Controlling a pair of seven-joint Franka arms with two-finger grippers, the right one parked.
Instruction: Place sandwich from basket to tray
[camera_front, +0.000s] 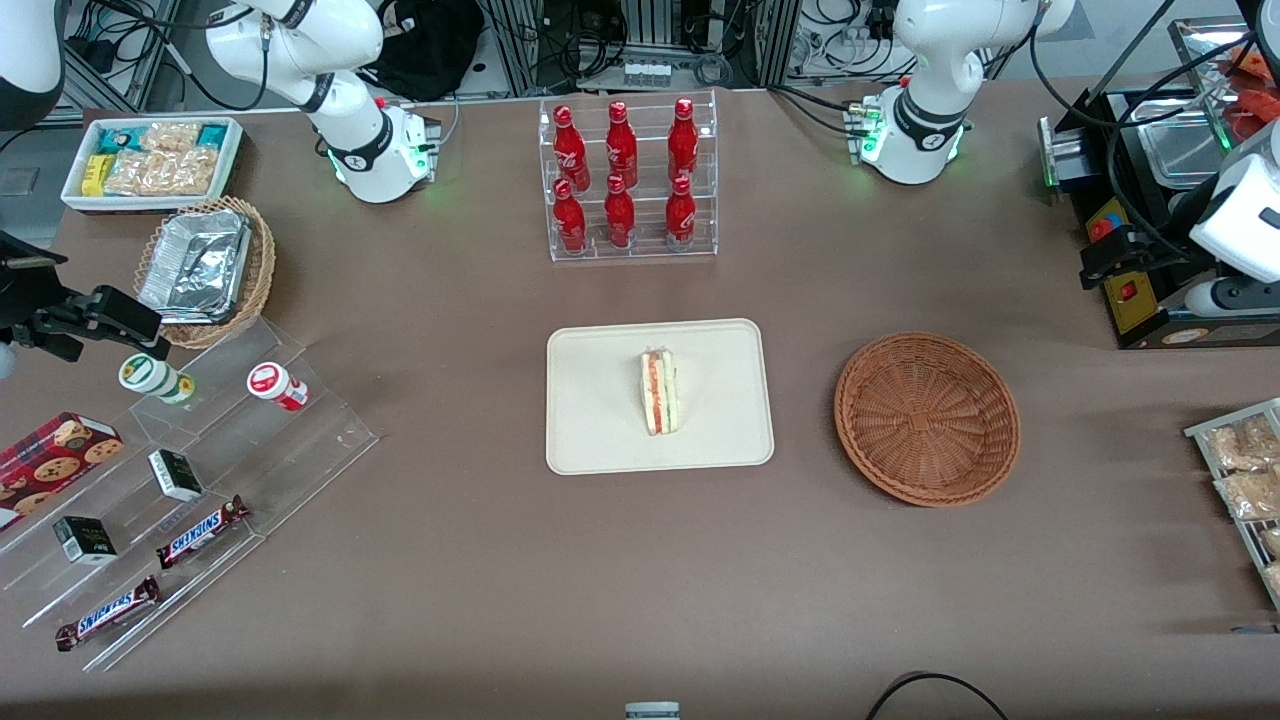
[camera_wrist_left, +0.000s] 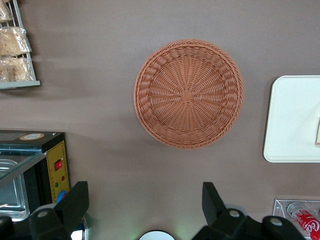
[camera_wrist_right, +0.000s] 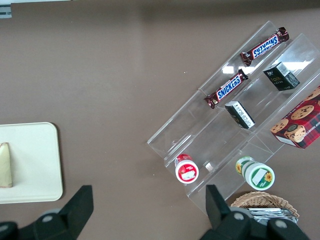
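Observation:
The sandwich (camera_front: 660, 392) lies on the cream tray (camera_front: 600, 440) at the middle of the table, its red and green filling facing up. Its pale edge also shows on the tray (camera_wrist_left: 290, 120) in the left wrist view, as the sandwich (camera_wrist_left: 318, 132). The reddish-brown wicker basket (camera_front: 927, 418) sits empty beside the tray, toward the working arm's end; in the wrist view the basket (camera_wrist_left: 189, 94) holds nothing. My left gripper (camera_front: 1100, 258) hangs high, farther from the front camera than the basket. The gripper (camera_wrist_left: 145, 192) is open with nothing between its fingers.
A clear rack of red bottles (camera_front: 630, 180) stands farther back than the tray. A black appliance (camera_front: 1150, 290) and a wire rack of snack bags (camera_front: 1240, 470) flank the basket. Toward the parked arm's end are an acrylic display (camera_front: 200, 470), a foil-tray basket (camera_front: 205, 270) and a white bin (camera_front: 150, 160).

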